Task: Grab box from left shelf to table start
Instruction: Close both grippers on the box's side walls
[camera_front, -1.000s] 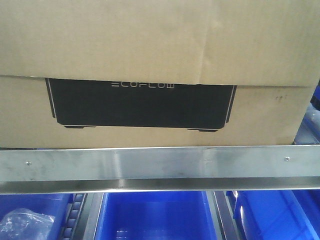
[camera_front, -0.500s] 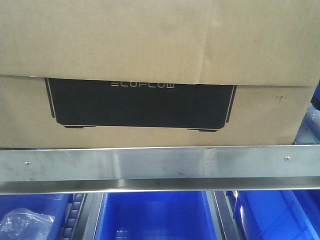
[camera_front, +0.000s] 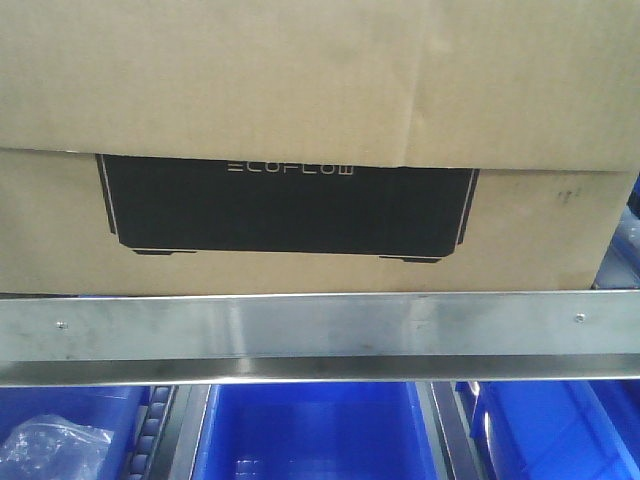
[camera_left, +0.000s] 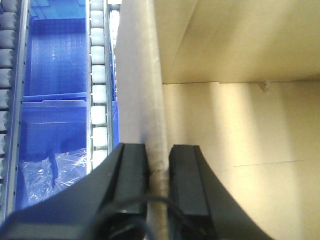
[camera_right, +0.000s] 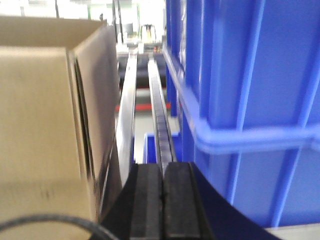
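The box (camera_front: 300, 90) sits on the left shelf (camera_front: 320, 325), long axis running left to right behind the silver rail. Now the left end effector (camera_left: 159, 167): it straddles an upright cardboard edge of the box, pinching it. The right end effector (camera_right: 162, 172), pressed together and empty, has the box to its left and a blue bin (camera_right: 240, 100) to its right. The left arm is the one engaged.

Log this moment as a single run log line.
box: on left shelf | left gripper: clamped on box wall | right gripper: shut, empty, between box and blue bin
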